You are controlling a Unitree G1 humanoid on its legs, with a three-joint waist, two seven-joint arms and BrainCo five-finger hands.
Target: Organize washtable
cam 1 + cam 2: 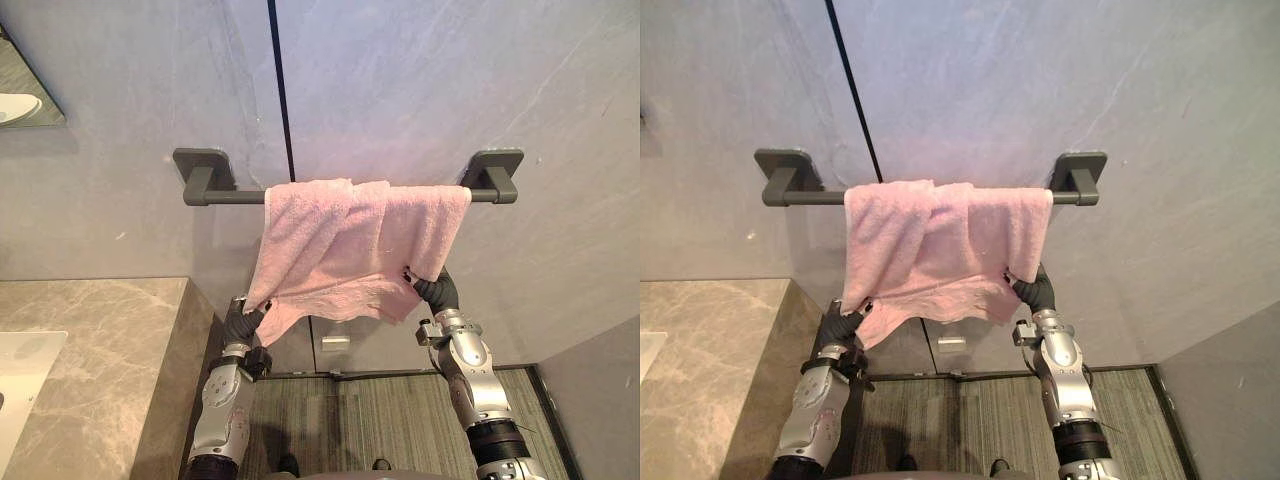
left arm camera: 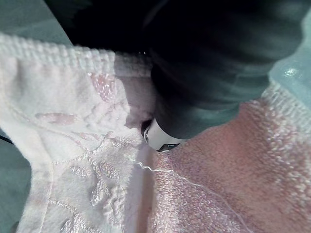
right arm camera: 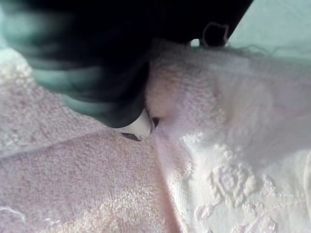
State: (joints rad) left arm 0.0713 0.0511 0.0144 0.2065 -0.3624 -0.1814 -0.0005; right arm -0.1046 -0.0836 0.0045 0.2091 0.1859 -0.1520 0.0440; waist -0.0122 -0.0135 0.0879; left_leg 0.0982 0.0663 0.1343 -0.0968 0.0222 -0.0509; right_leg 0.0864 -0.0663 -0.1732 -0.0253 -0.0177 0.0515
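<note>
We judge the pink towel (image 1: 340,250) soft, light and floppy: take its lower corners. Both the left hand (image 1: 243,318) and right hand (image 1: 440,291) grip it.

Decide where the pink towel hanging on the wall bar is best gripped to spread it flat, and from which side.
Grip the towel at its two lower corners, from below: it hangs bunched over the bar, with the bottom hem free and uneven. The left hand and right hand are at those corners.
</note>
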